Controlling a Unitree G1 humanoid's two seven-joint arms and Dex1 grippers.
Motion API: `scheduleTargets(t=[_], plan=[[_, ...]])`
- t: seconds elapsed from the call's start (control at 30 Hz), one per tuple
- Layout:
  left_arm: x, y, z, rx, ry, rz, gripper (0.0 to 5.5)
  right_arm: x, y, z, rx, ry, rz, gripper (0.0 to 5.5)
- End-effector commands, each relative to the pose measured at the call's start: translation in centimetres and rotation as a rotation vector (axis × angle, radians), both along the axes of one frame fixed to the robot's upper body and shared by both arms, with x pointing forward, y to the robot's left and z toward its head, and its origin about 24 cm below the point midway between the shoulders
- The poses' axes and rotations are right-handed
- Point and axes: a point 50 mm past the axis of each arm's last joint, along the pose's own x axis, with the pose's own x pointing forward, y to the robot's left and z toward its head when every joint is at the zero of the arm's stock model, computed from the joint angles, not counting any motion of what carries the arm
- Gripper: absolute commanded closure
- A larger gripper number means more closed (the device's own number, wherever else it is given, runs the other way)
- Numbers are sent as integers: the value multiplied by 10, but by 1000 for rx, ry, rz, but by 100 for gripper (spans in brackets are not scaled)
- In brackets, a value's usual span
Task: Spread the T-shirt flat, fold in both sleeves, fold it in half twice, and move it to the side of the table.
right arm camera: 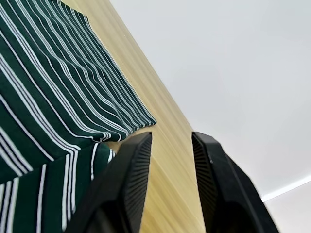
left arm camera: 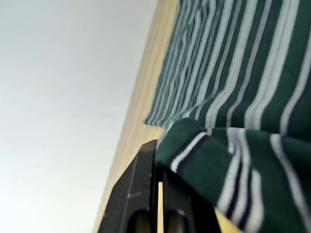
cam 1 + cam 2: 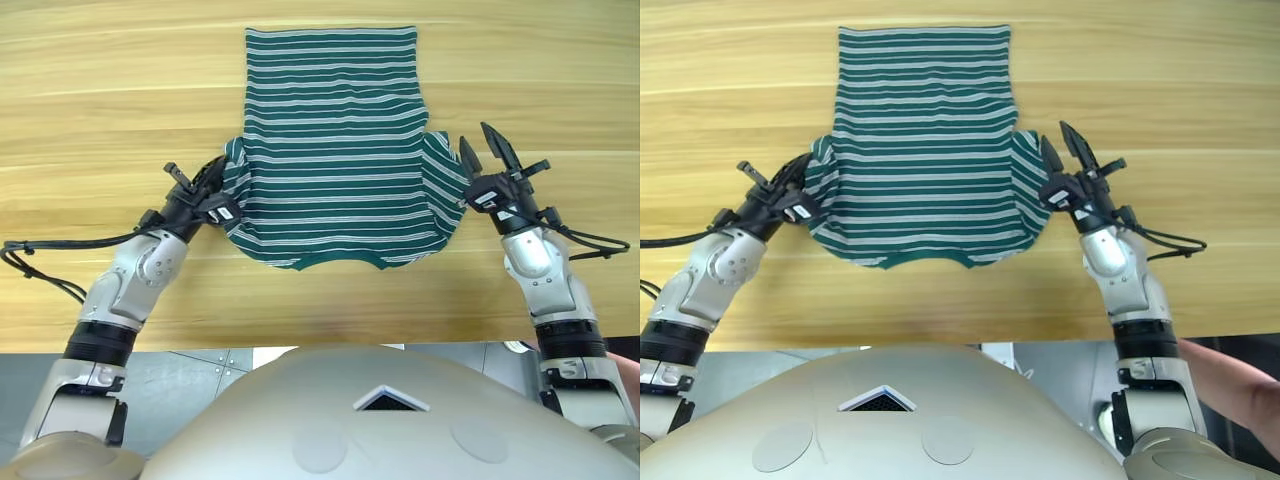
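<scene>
Your left pincer pinches the T-shirt by its left sleeve. Your right pincer is part open, right sleeve just beside its inner finger; nudge inward, grip the hem, then fold that sleeve across.

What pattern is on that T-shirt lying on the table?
The T-shirt is dark green with thin white stripes running across it, clearest in the left eye view.

Nothing written can be read. The white stickers on the left gripper and right gripper are too small to make out.
</scene>
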Motion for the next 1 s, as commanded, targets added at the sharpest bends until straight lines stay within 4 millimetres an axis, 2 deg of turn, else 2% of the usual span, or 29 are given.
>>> scheduleTargets(t=[0.03,0.23,0.4,0.57,0.83,1.0], plan=[[11,-1,5,6,-38,16,549,2,2,0,-1,-9,7,397],[13,-15,8,-4,-82,-47,549,1,3,-1,-1,-3,10,397],[3,-32,-6,18,-19,-164,549,1,4,-1,-2,-2,12,397],[3,-52,-12,-8,1,-239,549,2,6,-2,-2,0,17,397],[16,-63,-12,-43,15,-241,549,2,7,-3,-4,4,18,397],[13,-57,-21,-51,111,-216,466,1,4,-1,-9,-1,13,397]])
